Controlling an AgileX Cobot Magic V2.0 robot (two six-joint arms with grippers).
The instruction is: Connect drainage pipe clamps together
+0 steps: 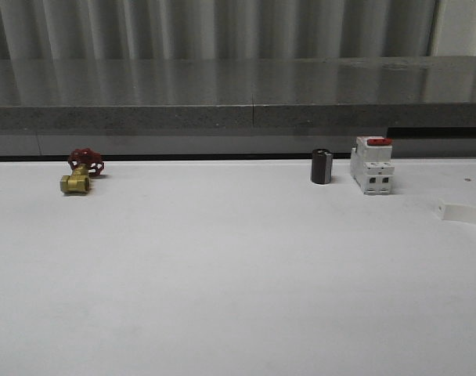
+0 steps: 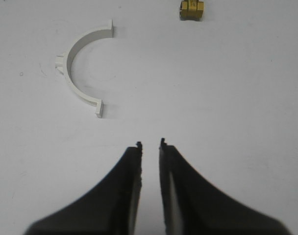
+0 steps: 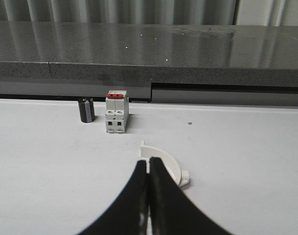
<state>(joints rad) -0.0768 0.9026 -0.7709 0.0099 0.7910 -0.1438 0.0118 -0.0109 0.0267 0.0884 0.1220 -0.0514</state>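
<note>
One white half-ring drainage pipe clamp (image 2: 76, 78) lies flat on the white table, its small tab pointing outward. My left gripper (image 2: 150, 143) hovers short of it and off to one side, open by a narrow gap with nothing between the fingers. The other drainage pipe clamp (image 3: 171, 166) lies on the table just beyond my right gripper (image 3: 149, 160), whose black fingers are pressed together and hide part of the arc. In the front view one end of this clamp (image 1: 461, 211) pokes in at the right edge.
A brass valve with a red handle (image 1: 80, 171) stands at the back left of the table (image 1: 222, 274); its brass body (image 2: 191, 10) lies beyond the left clamp. A black cylinder (image 1: 322, 166) and a white breaker with a red top (image 1: 372, 164) stand at the back right. A grey ledge (image 1: 238, 110) runs behind the table.
</note>
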